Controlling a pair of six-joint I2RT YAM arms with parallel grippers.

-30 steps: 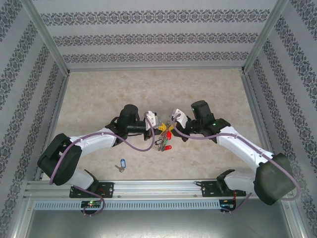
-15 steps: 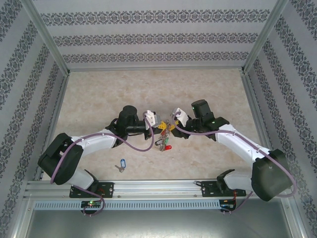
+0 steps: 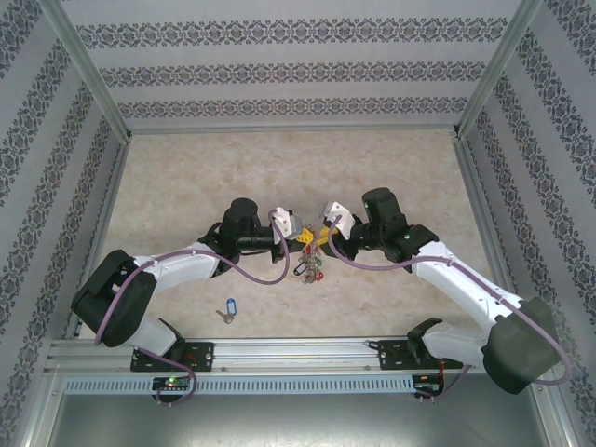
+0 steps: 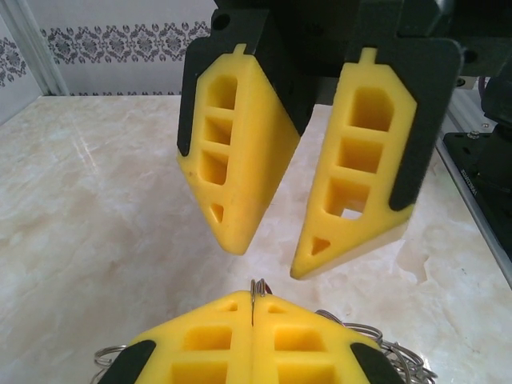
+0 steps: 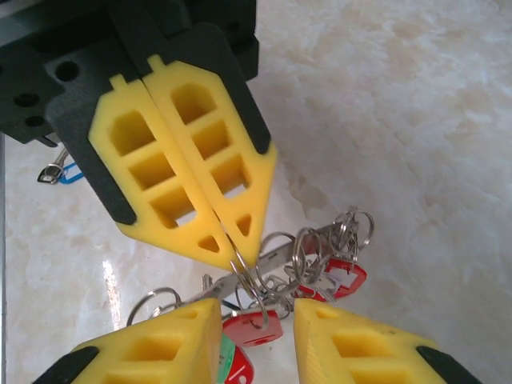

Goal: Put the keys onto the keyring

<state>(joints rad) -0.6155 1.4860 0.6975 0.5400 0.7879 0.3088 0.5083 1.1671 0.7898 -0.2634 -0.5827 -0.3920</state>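
Worktop (image 3: 186,177): pale marbled surface with a slight sheen, framed by aluminium rails and patterned walls.

Keyring (image 5: 276,260): a grey metal band carrying many thin wire split rings and small silver keys in a tangled cluster. Three oblong red plastic tags (image 5: 258,326) can be counted on it, plus a sliver of green beside them. In the top view the cluster hangs between the two grippers at mid-worktop; whether it touches the surface cannot be told.

Left gripper (image 5: 236,254): yellow, wedge-shaped ribbed fingers with cut-out windows on black carriers, pressed flat together, with one wire loop of the keyring pinched at the tips.

Right gripper (image 4: 272,258): the same build, with its fingers standing apart and gripping nothing. In its wrist view, part of the cluster lies in the gap.

Arms: two, white with black joints, both reaching inward, elbows out, so the grippers face each other tip to tip.

Blue key (image 3: 226,311): one, with a blue tag, lying flat on the worktop, well apart from the cluster, towards the left arm's base.
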